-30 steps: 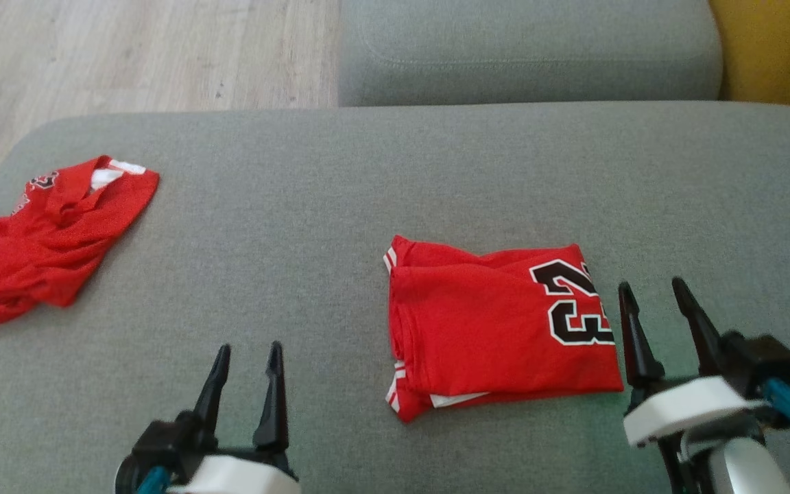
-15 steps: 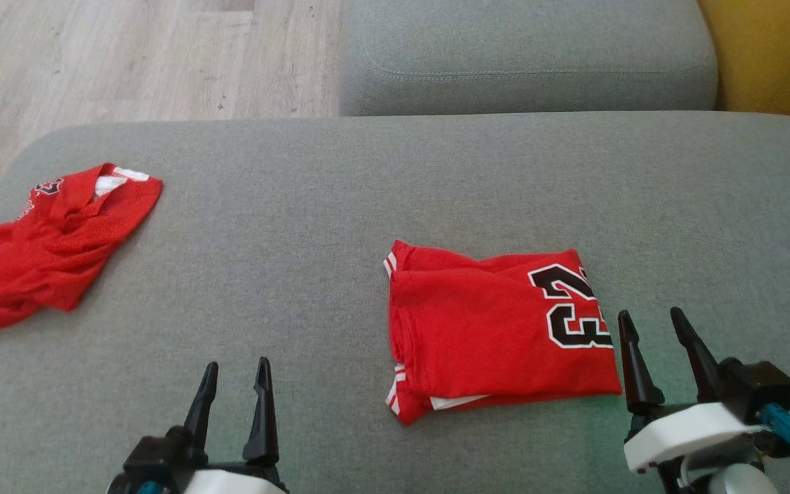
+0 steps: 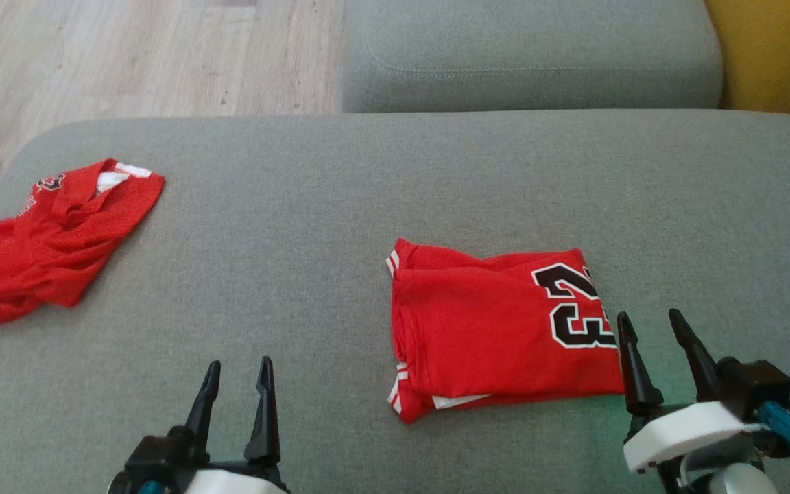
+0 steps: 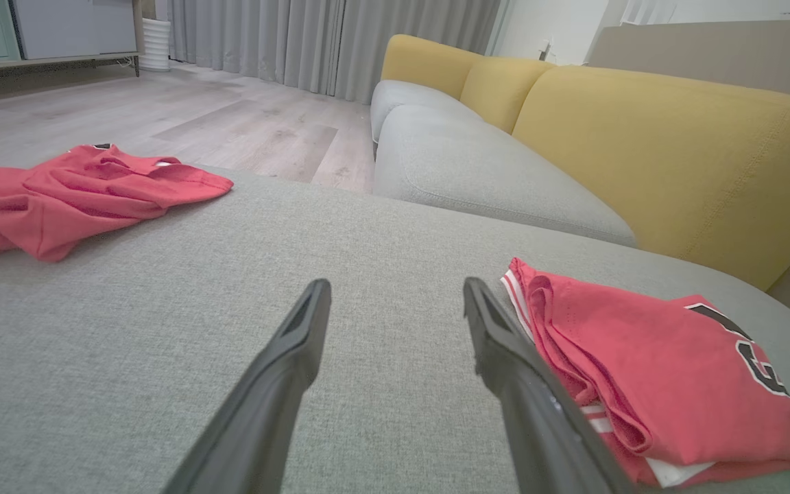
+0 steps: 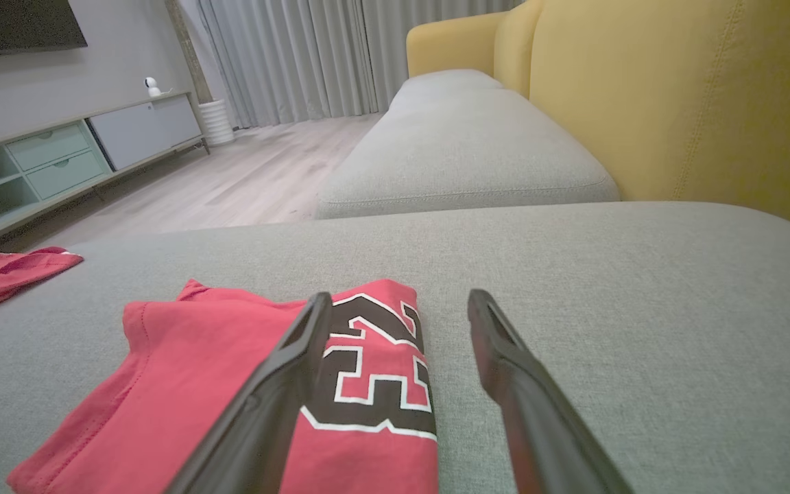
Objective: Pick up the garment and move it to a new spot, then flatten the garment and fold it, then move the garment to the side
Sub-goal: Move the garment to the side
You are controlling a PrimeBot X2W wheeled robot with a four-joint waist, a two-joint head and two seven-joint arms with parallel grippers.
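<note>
**Both arms wide open beside folded jersey on sofa seat**

The red folded jersey, printed with a black-and-white number 23, lies flat on the grey sofa seat at about 4 o'clock from the middle of the head view. Its number end points toward 3 o'clock, and white-striped trim shows along its 9 o'clock edge.

The right gripper sits at the jersey's 4 o'clock corner, its two dark fingers spread wide and holding nothing. In the right wrist view one finger crosses in front of the printed number while the other lies over bare grey fabric. Whether either touches the cloth cannot be told.

The left gripper, at 7 o'clock in the head view, is equally wide and empty. It is over bare seat, apart from the jersey's striped edge.

A crumpled red shirt lies in a loose heap at 9 o'clock, near the rounded edge of the seat and well apart from the folded jersey. A strip of white lining shows at its top.

Beyond the seat at 12 o'clock is a second grey cushion. Pale wood floor shows at 11 o'clock and a yellow backrest at 1 o'clock.
</note>
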